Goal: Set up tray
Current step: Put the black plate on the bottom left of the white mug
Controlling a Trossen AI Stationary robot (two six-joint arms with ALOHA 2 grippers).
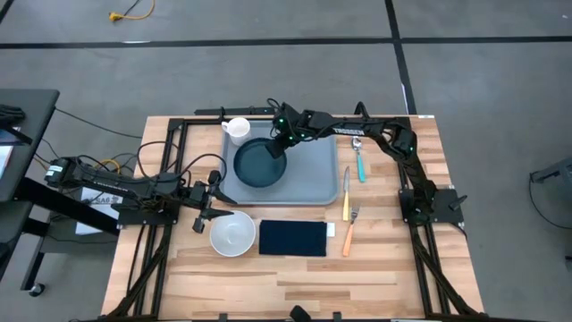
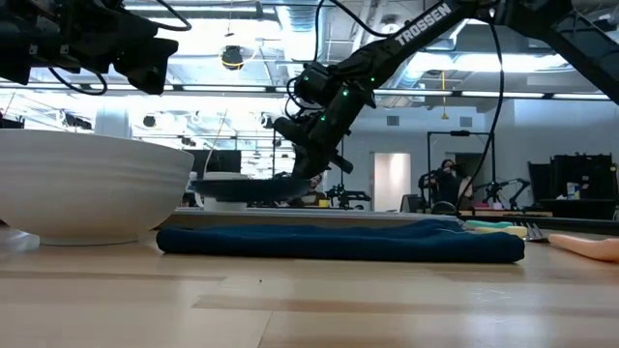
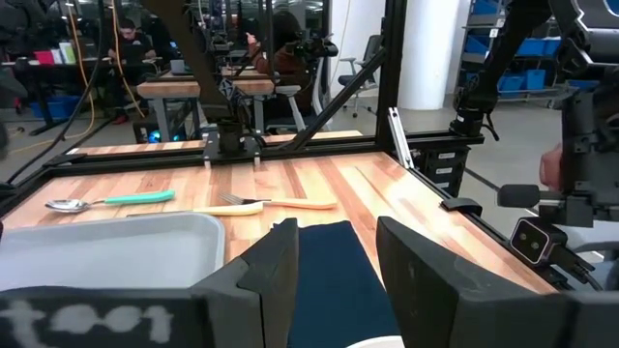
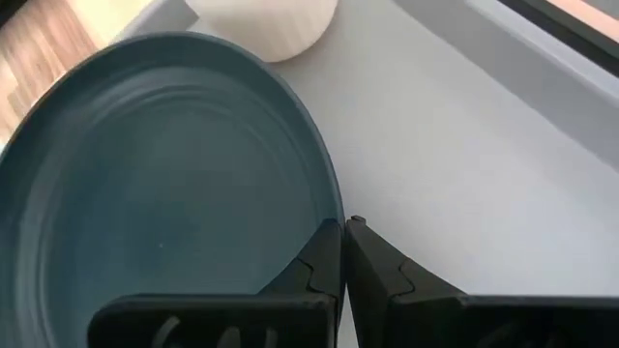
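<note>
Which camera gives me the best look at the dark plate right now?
The high view: the plate shows whole, held just above the tray. The right wrist view shows its rim pinched by the right gripper. The low view shows it edge-on; the left wrist view, not at all.

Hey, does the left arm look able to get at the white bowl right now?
Probably yes. The left hand hovers open right beside the bowl, which sits on bare table with nothing between them. The napkin lies on the bowl's far side, and the right hand is busy at the plate above the tray.
</note>
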